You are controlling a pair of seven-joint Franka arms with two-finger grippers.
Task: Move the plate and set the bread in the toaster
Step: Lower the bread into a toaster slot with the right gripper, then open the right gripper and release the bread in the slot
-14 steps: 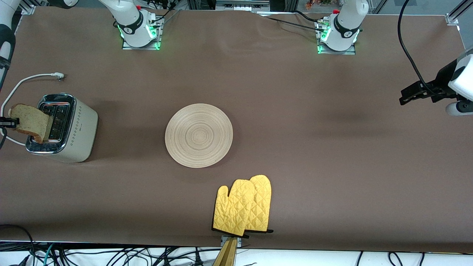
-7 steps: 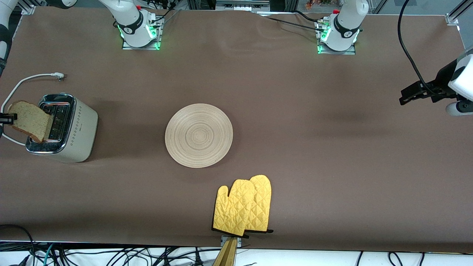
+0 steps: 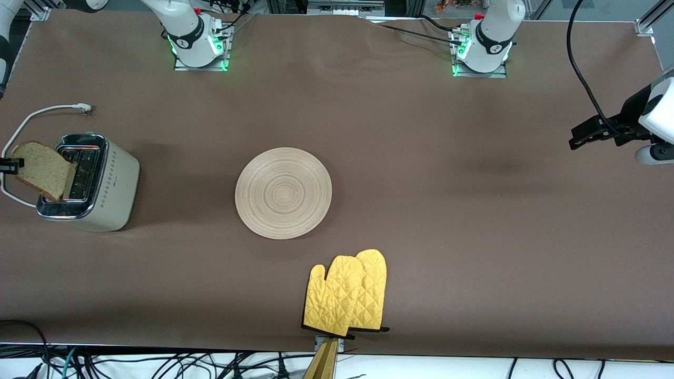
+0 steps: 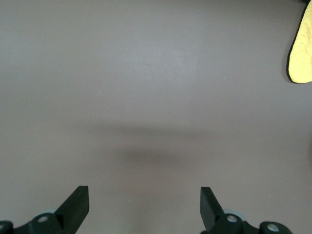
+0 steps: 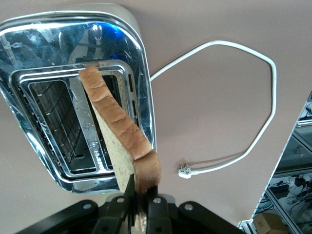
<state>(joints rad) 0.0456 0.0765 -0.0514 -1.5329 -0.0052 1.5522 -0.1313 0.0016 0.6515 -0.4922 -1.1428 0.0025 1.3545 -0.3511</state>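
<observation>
Gripping the bread (image 3: 42, 171), the right gripper (image 3: 9, 167) is at the right arm's end of the table in the front view, clamped on the slice's crust edge. Slice is tilted, its lower corner over the toaster (image 3: 89, 183) top, at the slot on the gripper's side. Plate (image 3: 283, 193) flat mid-table, well apart from toaster, nothing on it. Yellow oven mitts (image 3: 347, 295) nearer the camera than the plate. Left gripper (image 3: 579, 138) waits in the air over bare table (image 3: 474, 210) at the left arm's end.

Left wrist view: left gripper (image 4: 144, 204) fingers spread wide, nothing between them; brown table (image 4: 146, 97) below, edge of one mitt (image 4: 301, 53) in frame.

Right wrist view: right gripper (image 5: 140, 204) pinched shut on bread (image 5: 117, 129) crust; slice hangs slanted over the chrome top of the toaster (image 5: 131, 44), far end over one slot. White cord (image 5: 234, 97) loops on the table beside the toaster.
</observation>
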